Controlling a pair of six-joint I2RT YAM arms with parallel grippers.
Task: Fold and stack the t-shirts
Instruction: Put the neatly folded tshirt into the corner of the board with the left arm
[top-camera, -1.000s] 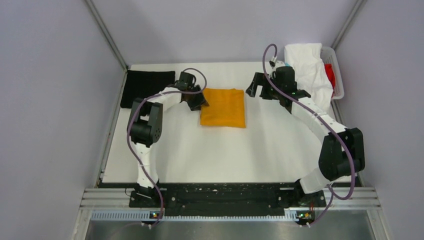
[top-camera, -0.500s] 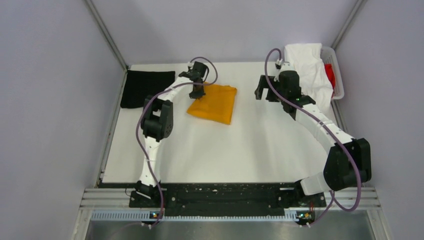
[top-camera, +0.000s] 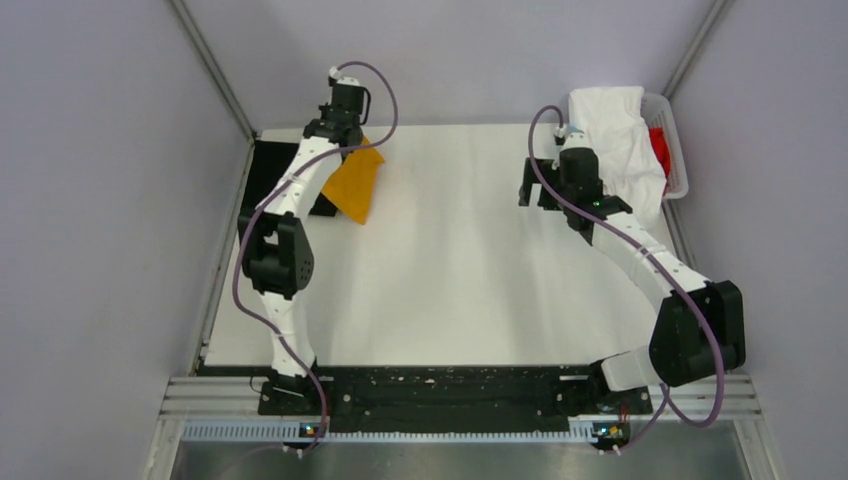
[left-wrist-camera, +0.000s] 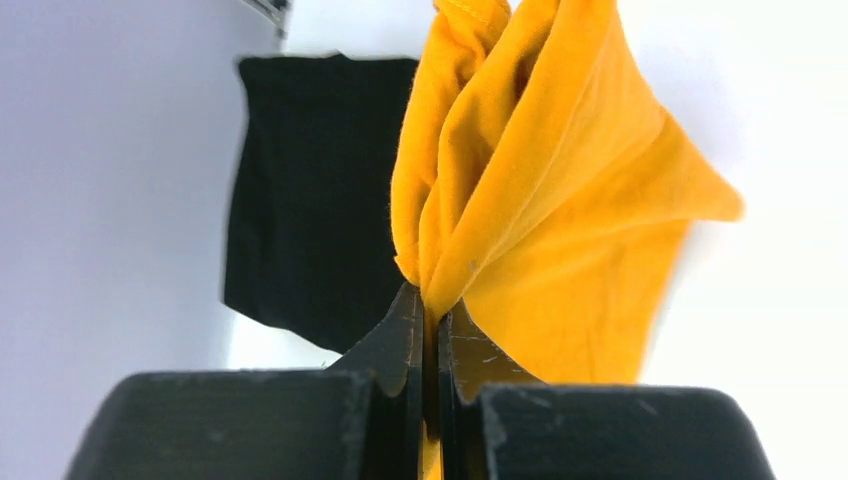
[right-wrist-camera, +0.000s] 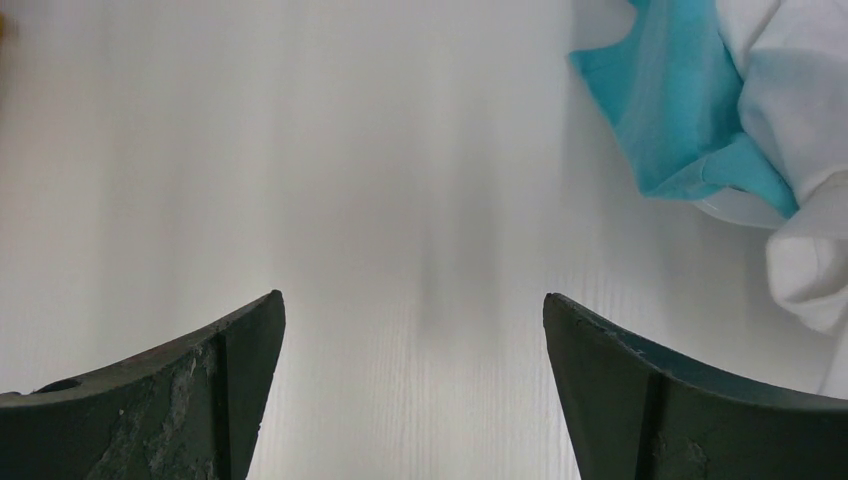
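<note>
Soft matt orange cloth t-shirt (left-wrist-camera: 560, 230), matt black cloth t-shirt (left-wrist-camera: 310, 190), smooth white table (top-camera: 450, 270), scuffed black right end effector (right-wrist-camera: 411, 297)

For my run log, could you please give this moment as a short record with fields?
left gripper: shut on orange t-shirt
orange t-shirt: hanging bunched, beside black t-shirt
black t-shirt: folded flat, far-left table corner
right gripper: open, empty, over the table
basket: white t-shirt and red t-shirt inside
teal t-shirt: beside white t-shirt
</note>
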